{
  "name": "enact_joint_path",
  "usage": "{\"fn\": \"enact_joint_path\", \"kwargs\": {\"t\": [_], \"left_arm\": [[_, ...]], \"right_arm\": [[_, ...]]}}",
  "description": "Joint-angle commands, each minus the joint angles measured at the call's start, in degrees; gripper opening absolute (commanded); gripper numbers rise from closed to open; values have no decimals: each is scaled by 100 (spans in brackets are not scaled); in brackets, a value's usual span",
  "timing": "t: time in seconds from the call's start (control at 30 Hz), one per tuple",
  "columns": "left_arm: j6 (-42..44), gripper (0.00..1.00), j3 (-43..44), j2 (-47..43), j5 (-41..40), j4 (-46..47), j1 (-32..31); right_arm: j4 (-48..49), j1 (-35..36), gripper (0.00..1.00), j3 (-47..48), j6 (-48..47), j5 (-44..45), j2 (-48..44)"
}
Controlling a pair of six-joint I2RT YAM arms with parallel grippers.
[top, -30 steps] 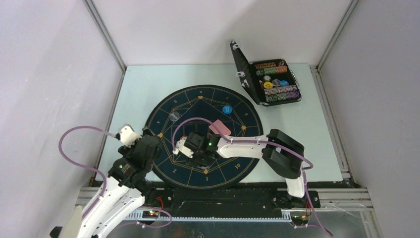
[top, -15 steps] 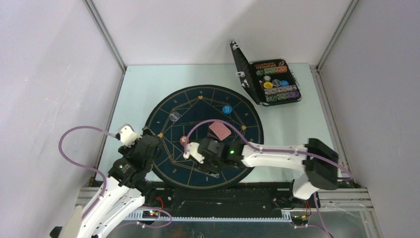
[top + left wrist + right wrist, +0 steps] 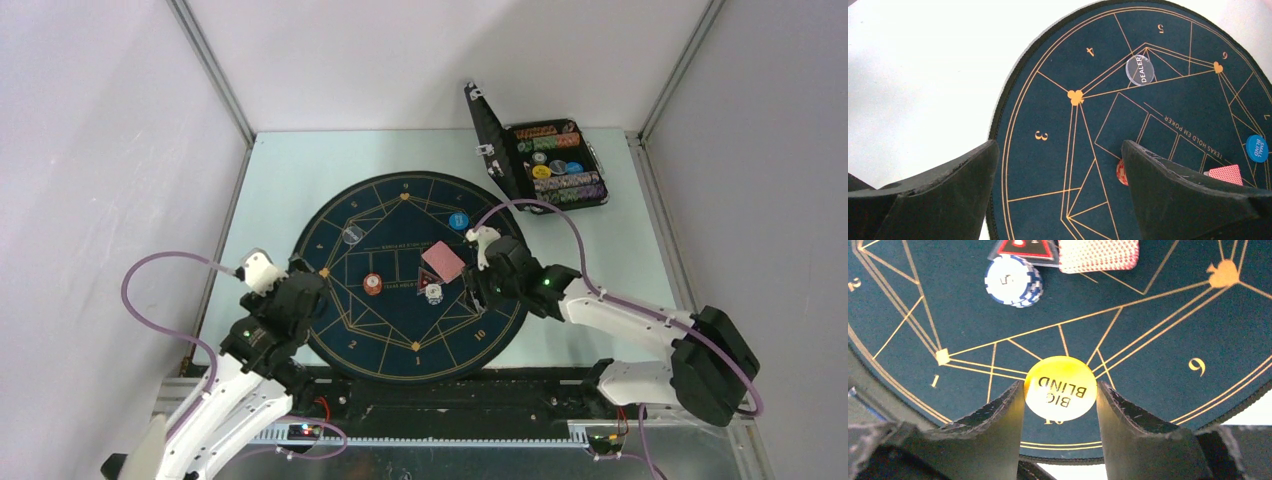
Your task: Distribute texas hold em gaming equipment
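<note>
1. right gripper: jaws drawn in to a narrow gap, one finger pressed on each side of the yellow "big blind" disc. judged a firm pinch. whether the disc rests on the cloth or hangs just above it cannot be told.
2. key relation: the disc lies squarely between the fingers, with no offset to either side. it is round, so it has no long axis to line up. it sits over the outer ring of the dark-blue mat, between the gold numerals 1 and 9, so about on seat 10. the mat's rim is just beside it on the gripper's side.
3. nearer arm: the right arm, which already has the disc. the left gripper is spread fully wide and empty, above the mat's opposite rim by numeral 3, well apart.
4. surface: flat, matte mat on a pale table. judged stable for a thin disc laid flat.
5. room: bare mat all round the disc. the nearest pieces are toward the centre and apart from it: white-and-blue chip, triangular marker, pink-red-backed cards.
6. also laid out: orange-red chip, "dealer" disc, blue "small blind" disc.
7. black case: open at the far right corner, off the mat, with chips inside.
</note>
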Motion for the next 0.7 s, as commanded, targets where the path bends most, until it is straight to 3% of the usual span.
{"fn": "enact_joint_path", "kwargs": {"t": [0.0,0.33,0.67], "left_arm": [[-16,100,-30,105,-173,240,43],[72,100,-9,274,-32,318,41],[173,100,-67,333,133,460,47]], "right_arm": [[586,-117,24,-72,498,237,307],[1081,-32,44,-78,782,839,1183],[1417,241,52,-73,814,1040,1596]]}}
